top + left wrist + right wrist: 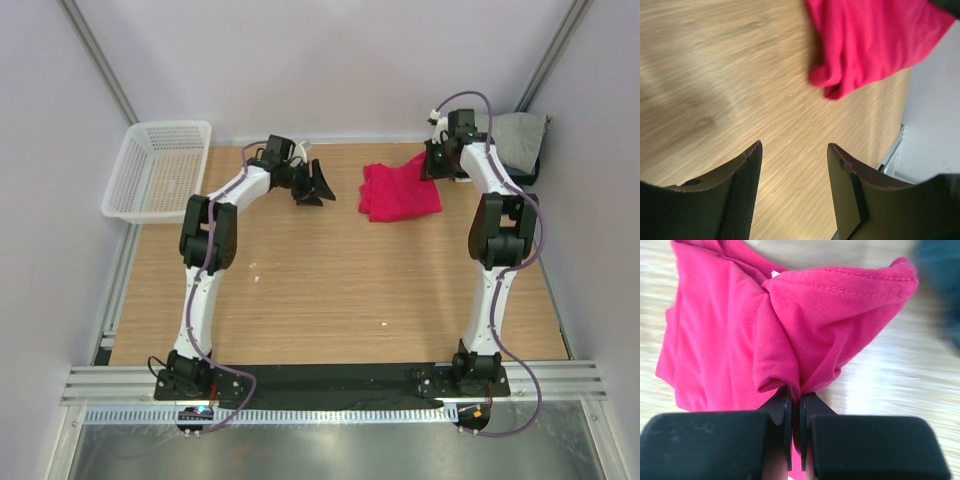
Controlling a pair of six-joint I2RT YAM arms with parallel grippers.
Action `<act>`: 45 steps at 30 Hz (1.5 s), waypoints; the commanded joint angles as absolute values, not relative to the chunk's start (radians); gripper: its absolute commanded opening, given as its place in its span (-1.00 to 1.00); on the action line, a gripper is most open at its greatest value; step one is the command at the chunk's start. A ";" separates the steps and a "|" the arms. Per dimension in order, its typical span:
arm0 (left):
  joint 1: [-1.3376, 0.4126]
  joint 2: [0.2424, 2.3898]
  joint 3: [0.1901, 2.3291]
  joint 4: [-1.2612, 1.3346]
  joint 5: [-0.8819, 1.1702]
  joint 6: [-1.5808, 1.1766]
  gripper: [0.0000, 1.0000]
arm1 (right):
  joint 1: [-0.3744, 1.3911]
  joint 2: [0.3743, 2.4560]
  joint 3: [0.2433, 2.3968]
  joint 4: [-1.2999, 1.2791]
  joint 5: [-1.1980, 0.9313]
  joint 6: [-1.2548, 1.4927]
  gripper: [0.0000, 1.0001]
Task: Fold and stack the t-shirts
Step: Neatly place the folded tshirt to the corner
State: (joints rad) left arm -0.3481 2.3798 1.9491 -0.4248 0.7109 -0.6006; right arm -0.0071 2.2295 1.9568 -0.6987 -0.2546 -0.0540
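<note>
Toward the far edge of the wooden bench (330,290), the left gripper (312,190) hangs with its black jaws apart, holding nothing. To its right lies the crumpled crimson-pink cloth t-shirt (400,192), one fold pinched tight in the right gripper (795,401). A folded light grey t-shirt (520,135) occupies the far right corner, and a white plastic mesh basket (170,126) sits at the far left corner.

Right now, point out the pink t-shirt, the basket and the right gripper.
pink t-shirt (400,195), top view, middle of the cloth.
basket (121,172), top view, left rim.
right gripper (797,397), right wrist view, between fingertips.
</note>
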 commanded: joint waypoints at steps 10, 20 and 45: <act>-0.353 2.275 1.925 -0.440 0.699 -0.557 0.12 | -0.048 2.230 2.339 -0.732 -0.130 -0.255 -0.98; -0.365 2.263 1.910 -0.437 0.690 -0.558 0.12 | -0.095 2.253 2.459 -0.635 -0.052 -0.290 -0.97; -0.431 2.269 1.902 -0.440 0.672 -0.548 0.13 | -0.311 2.356 2.595 -0.488 -0.017 -0.270 -0.98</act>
State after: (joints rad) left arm -0.4232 2.3287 1.9079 -0.4465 0.6796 -0.5667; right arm -0.3080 2.3417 2.5420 -0.5938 -0.0452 -0.2596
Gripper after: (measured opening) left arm 0.561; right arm 0.067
